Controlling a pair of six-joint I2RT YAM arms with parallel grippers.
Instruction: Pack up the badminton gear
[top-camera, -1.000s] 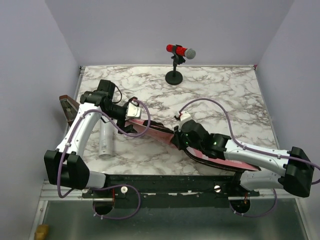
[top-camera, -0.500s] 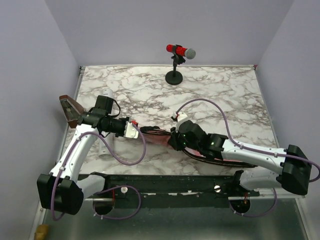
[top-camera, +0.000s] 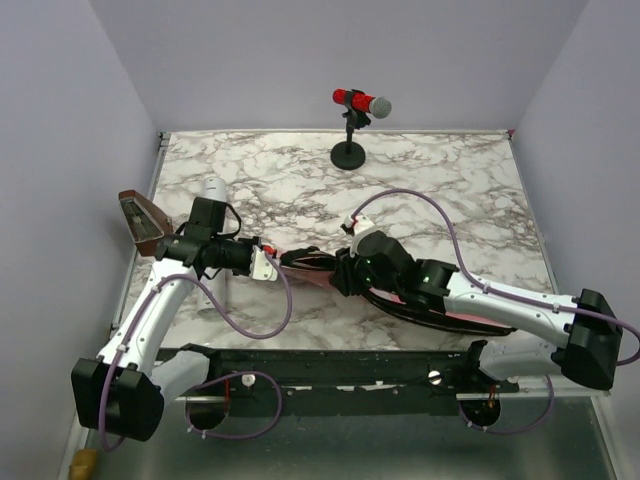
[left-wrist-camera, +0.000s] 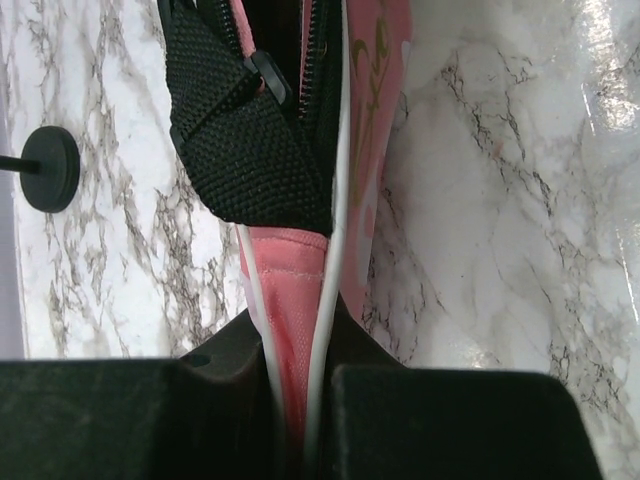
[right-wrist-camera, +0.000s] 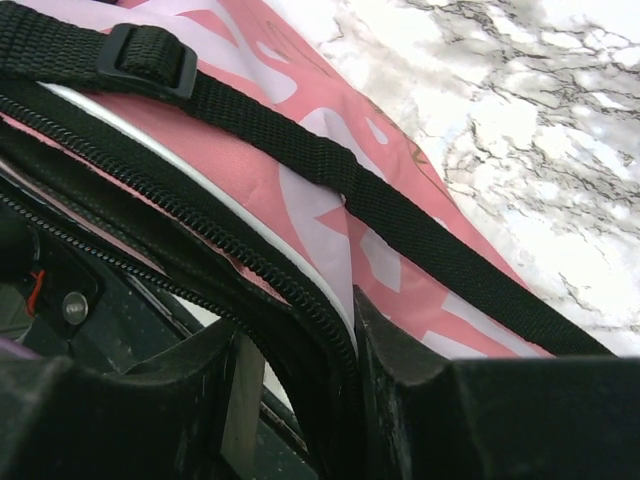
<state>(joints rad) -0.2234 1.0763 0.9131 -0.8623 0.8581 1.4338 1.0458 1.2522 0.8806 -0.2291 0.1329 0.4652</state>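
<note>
Clamping the pink bag's (left-wrist-camera: 300, 300) end, the left gripper (left-wrist-camera: 295, 400) anchored it taut while the right gripper's (right-wrist-camera: 300, 370) parted jaws loosely straddled its zip (right-wrist-camera: 215, 255).

No lettering legible from where I stand.
The pink bag (right-wrist-camera: 225, 150) carries large white letter shapes on either side of its black strap (right-wrist-camera: 330, 165), cropped and partly covered; the thin gold script beside the strap in the left wrist view is too blurred to read.
</note>
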